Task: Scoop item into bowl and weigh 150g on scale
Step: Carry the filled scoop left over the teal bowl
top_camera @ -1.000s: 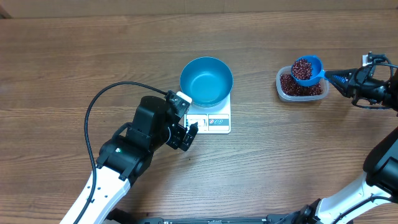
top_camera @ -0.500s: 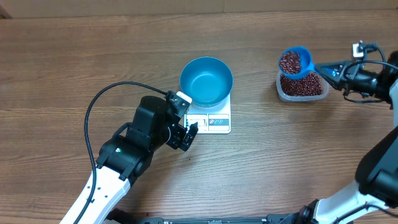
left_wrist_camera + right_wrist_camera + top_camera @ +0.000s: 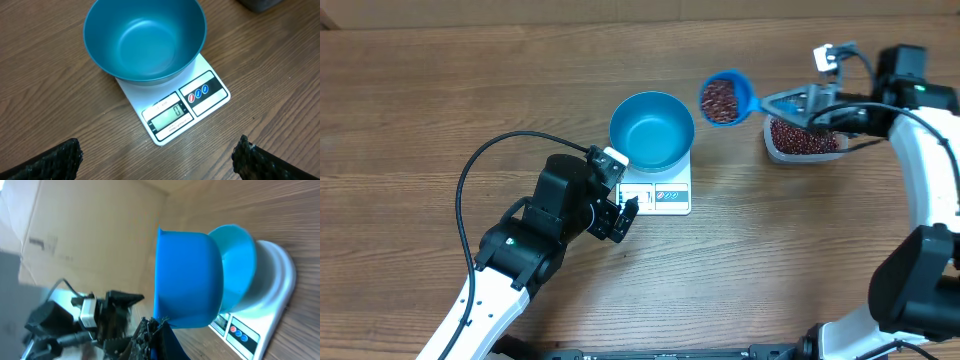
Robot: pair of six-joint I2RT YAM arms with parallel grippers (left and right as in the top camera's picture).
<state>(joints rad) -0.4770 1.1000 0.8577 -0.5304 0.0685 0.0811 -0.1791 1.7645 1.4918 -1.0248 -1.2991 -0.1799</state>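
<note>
The blue bowl (image 3: 652, 130) (image 3: 145, 37) stands empty on the white scale (image 3: 668, 196) (image 3: 200, 95). My right gripper (image 3: 790, 103) (image 3: 160, 335) is shut on the handle of a small blue scoop (image 3: 724, 99) (image 3: 187, 277). The scoop is full of red-brown beans (image 3: 720, 100) and hangs just right of the bowl's rim. In the right wrist view the bowl (image 3: 239, 270) and scale (image 3: 272, 300) lie behind the scoop. My left gripper (image 3: 622, 218) (image 3: 157, 160) stands open over the table beside the scale's display edge, holding nothing.
A clear plastic tub (image 3: 804, 141) holding more beans sits on the table under my right arm, to the right of the scale. The left arm's black cable (image 3: 480, 165) loops over the wood at the left.
My right arm has carried the filled scoop up from the tub and leftward, close to the bowl. The left arm has not moved.
</note>
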